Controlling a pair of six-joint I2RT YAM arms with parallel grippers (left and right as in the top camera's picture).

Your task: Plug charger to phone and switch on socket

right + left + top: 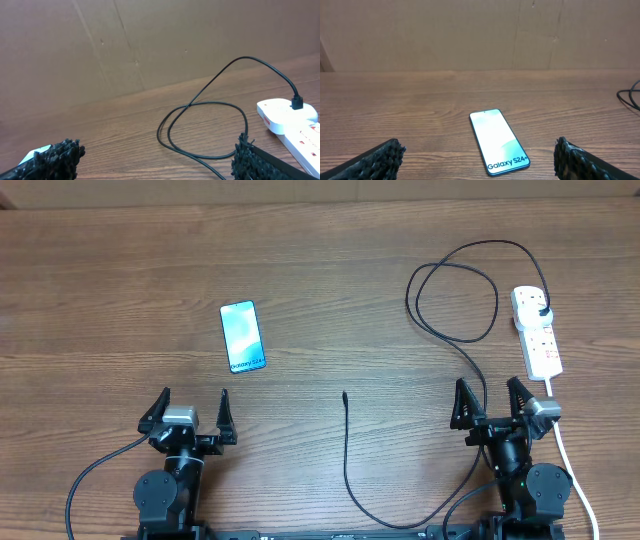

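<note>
The phone (242, 336) lies flat left of centre, its light blue screen up; the left wrist view shows it (498, 141) with "Galaxy S24+" on it. The black charger cable (347, 450) runs from its loose connector tip (344, 394) at mid-table, along the front edge, then loops (452, 305) back to its black plug (542, 313) seated in the white socket strip (537, 330) at the right. The loop (205, 130) and plug (297, 103) show in the right wrist view. My left gripper (190, 412) is open and empty, nearer than the phone. My right gripper (492, 402) is open and empty, beside the cable.
The strip's white cord (572, 465) runs down the right side past my right arm to the front edge. A brown cardboard wall (480, 35) stands behind the far edge of the wooden table (100, 300).
</note>
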